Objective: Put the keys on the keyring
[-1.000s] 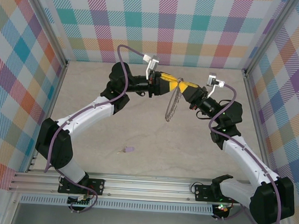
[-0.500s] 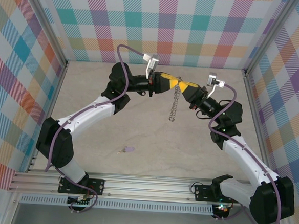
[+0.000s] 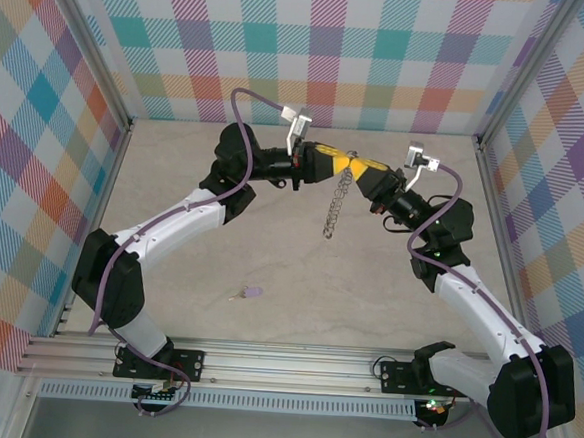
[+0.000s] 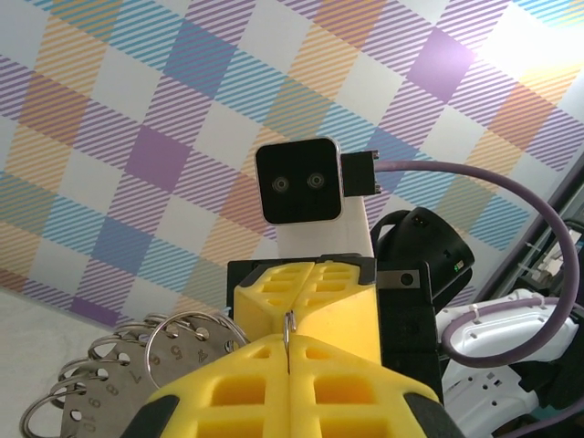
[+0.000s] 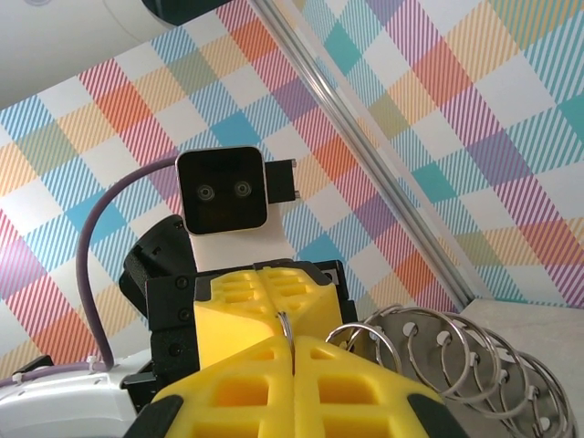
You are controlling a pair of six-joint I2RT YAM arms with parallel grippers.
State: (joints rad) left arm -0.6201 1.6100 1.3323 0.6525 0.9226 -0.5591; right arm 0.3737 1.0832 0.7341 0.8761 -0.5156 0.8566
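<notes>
The keyring (image 3: 337,204), a thin grey hoop fringed with small silvery loops, hangs in mid-air above the back of the table. My left gripper (image 3: 338,162) and right gripper (image 3: 360,167) meet tip to tip at its top, both shut on its wire. In the left wrist view my yellow fingers (image 4: 228,392) pinch the wire (image 4: 289,336), with the keyring's loops (image 4: 119,383) to the left. In the right wrist view my fingers (image 5: 365,388) clamp the same wire (image 5: 287,330), the loops (image 5: 429,339) to the right. The lilac-headed key (image 3: 252,292) lies on the table near the front.
Checked walls close the table (image 3: 196,303) on three sides. An aluminium rail (image 3: 282,364) runs along the near edge by the arm bases. Both forearms slope up from the bases toward the middle back.
The left gripper's jaws closed on the keyring's wire. The hanging keyring swung slightly right, then back left. Both arms stayed in place.
</notes>
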